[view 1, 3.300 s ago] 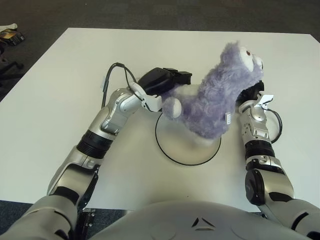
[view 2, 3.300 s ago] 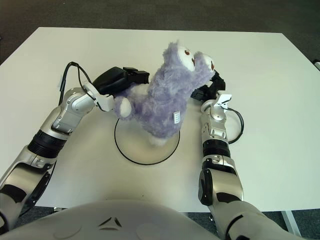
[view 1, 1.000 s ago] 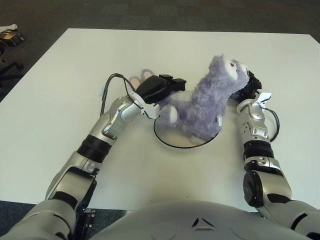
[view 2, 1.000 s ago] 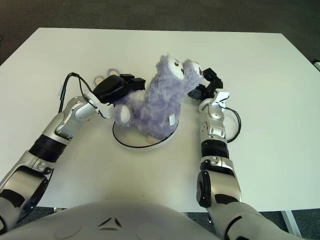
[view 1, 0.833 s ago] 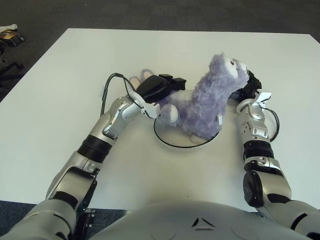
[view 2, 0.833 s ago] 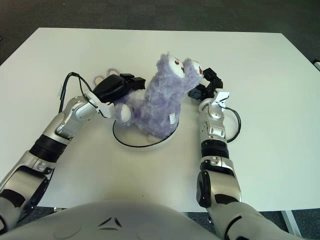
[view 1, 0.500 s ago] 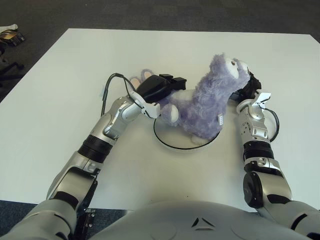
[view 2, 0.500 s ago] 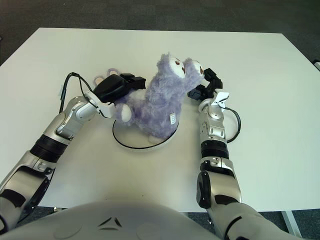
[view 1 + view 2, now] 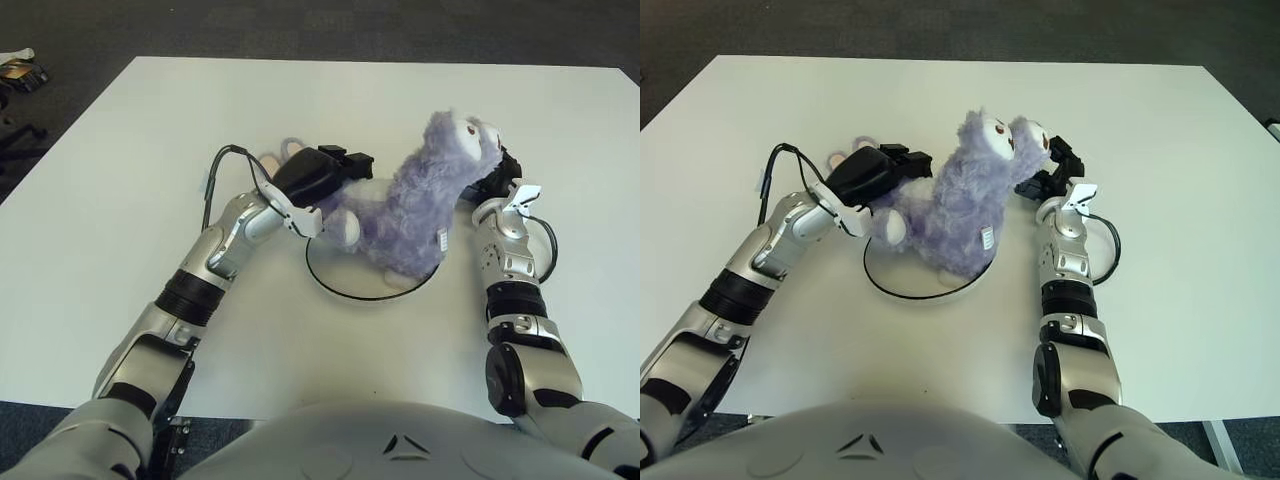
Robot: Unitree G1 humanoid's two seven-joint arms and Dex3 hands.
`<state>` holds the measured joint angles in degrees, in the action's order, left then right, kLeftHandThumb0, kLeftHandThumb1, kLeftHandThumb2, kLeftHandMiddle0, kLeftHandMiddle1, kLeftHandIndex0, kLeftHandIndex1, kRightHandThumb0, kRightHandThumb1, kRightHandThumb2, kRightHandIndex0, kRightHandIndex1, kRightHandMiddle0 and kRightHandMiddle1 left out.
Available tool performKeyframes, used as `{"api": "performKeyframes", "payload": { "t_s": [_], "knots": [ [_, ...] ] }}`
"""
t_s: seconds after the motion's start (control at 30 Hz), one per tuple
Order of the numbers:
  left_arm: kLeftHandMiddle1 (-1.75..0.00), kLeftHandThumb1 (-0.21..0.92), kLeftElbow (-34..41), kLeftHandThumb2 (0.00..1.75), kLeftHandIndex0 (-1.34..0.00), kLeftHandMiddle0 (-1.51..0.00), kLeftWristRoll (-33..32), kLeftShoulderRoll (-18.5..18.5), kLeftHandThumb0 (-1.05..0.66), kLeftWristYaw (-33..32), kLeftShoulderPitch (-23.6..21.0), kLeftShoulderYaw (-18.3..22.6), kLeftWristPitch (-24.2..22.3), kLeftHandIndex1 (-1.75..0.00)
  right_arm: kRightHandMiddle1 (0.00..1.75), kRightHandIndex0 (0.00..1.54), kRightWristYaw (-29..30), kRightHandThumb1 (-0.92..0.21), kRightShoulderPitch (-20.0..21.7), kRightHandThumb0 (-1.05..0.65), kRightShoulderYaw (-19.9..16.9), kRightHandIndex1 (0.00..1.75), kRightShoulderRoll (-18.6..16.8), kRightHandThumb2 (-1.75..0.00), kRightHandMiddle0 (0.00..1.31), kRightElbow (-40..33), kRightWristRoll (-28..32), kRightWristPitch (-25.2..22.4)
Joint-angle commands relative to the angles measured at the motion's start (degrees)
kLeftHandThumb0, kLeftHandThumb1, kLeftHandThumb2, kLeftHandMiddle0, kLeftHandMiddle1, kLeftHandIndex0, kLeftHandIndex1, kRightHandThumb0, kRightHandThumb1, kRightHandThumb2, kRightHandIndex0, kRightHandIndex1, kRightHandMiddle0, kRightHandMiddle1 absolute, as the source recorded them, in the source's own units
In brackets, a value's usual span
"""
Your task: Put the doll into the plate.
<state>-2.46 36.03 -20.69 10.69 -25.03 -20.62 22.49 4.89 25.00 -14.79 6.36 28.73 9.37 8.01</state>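
Fluffy purple plush doll propped on the round white black-rimmed plate.
Left hand and right hand clasp the doll's opposite sides; soft and light, it probably squashes, so grip its body.

A white table is filling most of the view, and dark grey carpet is showing beyond its far edge.

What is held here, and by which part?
The purple doll, gripped between both hands: left hand at its head, right hand at its feet, over the plate.
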Motion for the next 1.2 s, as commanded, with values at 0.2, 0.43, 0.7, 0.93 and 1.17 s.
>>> {"api": "performKeyframes", "payload": {
  "t_s": [0.2, 0.43, 0.7, 0.93, 1.17],
  "knots": [
    [-1.75, 0.55, 5.92, 0.98, -0.37, -0.42, -3.61, -1.69, -0.01, 4.38, 2.18, 1.67, -2.33, -1.56, 1.75, 1.35, 0.08, -0.14, -0.64, -0.57, 0.2, 1.75, 0.05, -1.54, 0.77, 0.99, -0.56, -0.23],
    [-1.61, 0.36, 11.0, 1.09, -0.04, -0.15, -8.24, -4.36, -0.22, 11.11, 2.11, 2.35, -3.26, -1.42, 1.75, 1.35, 0.08, -0.14, -0.47, -0.56, 0.1, 1.75, -0.01, -1.54, 0.77, 1.5, -0.89, 0.28],
    [-1.38, 0.19, 13.55, 1.24, 0.0, -0.01, -10.67, -5.96, -0.41, 14.35, 2.06, 3.17, -3.37, -1.27, 1.75, 1.35, 0.5, -0.14, -0.14, -0.56, -0.09, 1.75, -0.11, -1.54, 0.77, 2.13, -1.08, 0.39],
    [-1.13, 0.31, 15.14, 1.12, 0.0, 0.0, -11.65, -6.84, -0.55, 15.77, 2.33, 3.79, -3.12, -1.09, 1.75, 1.35, 0.63, -0.14, -0.14, -0.56, 0.33, 1.75, 0.24, -1.54, 0.77, 2.12, -1.83, -0.03],
    [-0.97, 0.26, 16.18, 1.13, 0.0, 0.0, -14.18, -7.57, -0.49, 16.99, 2.96, 4.51, -2.67, -0.98, 1.75, 1.36, 0.86, -0.14, -0.25, -0.57, 0.99, 1.75, 0.72, -1.54, 0.77, 2.11, -2.94, 0.09]
  ]
}}
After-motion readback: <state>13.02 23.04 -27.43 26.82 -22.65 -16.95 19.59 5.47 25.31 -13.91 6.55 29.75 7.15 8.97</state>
